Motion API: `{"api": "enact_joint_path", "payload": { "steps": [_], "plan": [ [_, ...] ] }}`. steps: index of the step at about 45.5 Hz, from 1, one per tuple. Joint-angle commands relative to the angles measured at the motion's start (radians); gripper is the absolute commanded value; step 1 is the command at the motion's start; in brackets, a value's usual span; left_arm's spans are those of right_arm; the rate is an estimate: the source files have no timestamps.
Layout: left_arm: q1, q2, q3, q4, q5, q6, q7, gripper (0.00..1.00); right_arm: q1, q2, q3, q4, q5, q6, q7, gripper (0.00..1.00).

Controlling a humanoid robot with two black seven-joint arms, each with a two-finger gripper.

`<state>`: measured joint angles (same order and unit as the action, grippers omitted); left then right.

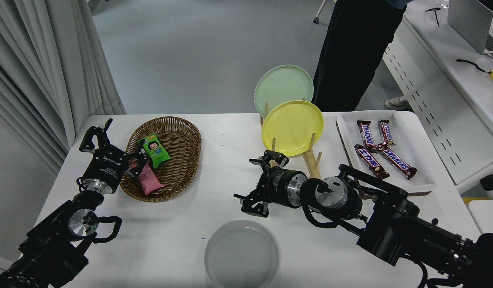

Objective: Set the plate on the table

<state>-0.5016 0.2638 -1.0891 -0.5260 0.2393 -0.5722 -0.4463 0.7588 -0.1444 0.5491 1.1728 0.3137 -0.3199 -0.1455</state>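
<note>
Pale grey and smooth, the round plate point(241, 253) lies flat on the matte white desk point(214, 192) at its near edge, shallow rim up. Just beyond it the right hand point(257, 184) hangs with its black fingers spread apart, gripping nothing and clear of the plate. Behind stands a slatted wooden rack point(310, 162) with a glossy yellow plate point(292, 127) and a mint green plate point(283, 86) on edge. Far left, the left hand point(110, 138), fingers apart, sits beside an oval woven basket point(178, 152).
</note>
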Motion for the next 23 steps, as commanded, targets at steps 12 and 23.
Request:
{"api": "enact_joint_path", "payload": {
  "steps": [12,23],
  "plan": [
    [0.000,0.000,0.000,0.000,0.000,0.000,0.000,1.00,-0.026,-0.130,0.205,-0.042,-0.117,0.116,0.041,1.00],
    [0.000,0.000,0.000,0.000,0.000,0.000,0.000,1.00,-0.093,-0.165,0.397,-0.091,-0.196,0.246,0.052,1.00]
  ]
}}
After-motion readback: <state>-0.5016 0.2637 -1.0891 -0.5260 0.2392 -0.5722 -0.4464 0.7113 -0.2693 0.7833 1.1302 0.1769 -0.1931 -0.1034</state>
